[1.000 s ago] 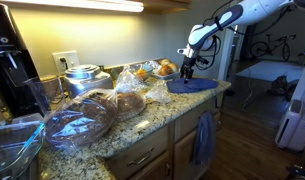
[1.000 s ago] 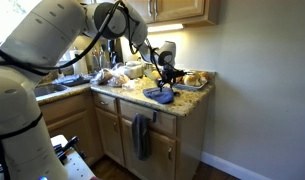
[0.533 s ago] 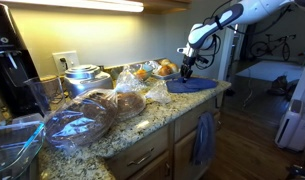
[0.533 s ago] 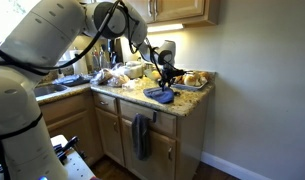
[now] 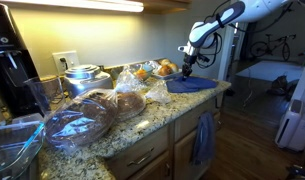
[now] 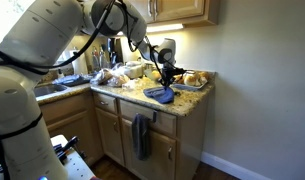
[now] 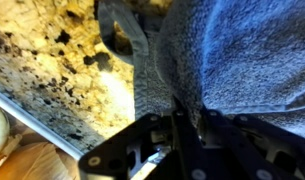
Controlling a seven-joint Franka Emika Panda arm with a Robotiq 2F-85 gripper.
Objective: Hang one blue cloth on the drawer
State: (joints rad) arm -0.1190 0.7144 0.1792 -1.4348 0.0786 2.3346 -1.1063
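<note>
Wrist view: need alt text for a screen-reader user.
A blue terry cloth fills the upper right, lying on a speckled granite counter. The black jaws sit at the bottom edge, closed on the cloth's border, gripping it.

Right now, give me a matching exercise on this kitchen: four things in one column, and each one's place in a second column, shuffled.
Things:
1. royal-blue fabric cloth
2. slate grey-blue towel
3. black coffee machine
4. black robot gripper

Places:
A. standing by the back wall
B. gripping the edge of the royal-blue cloth
C. lying at the end of the speckled granite counter
D. hanging down the oak cabinet front

Pairs: 1-C, 2-D, 3-A, 4-B.
</note>
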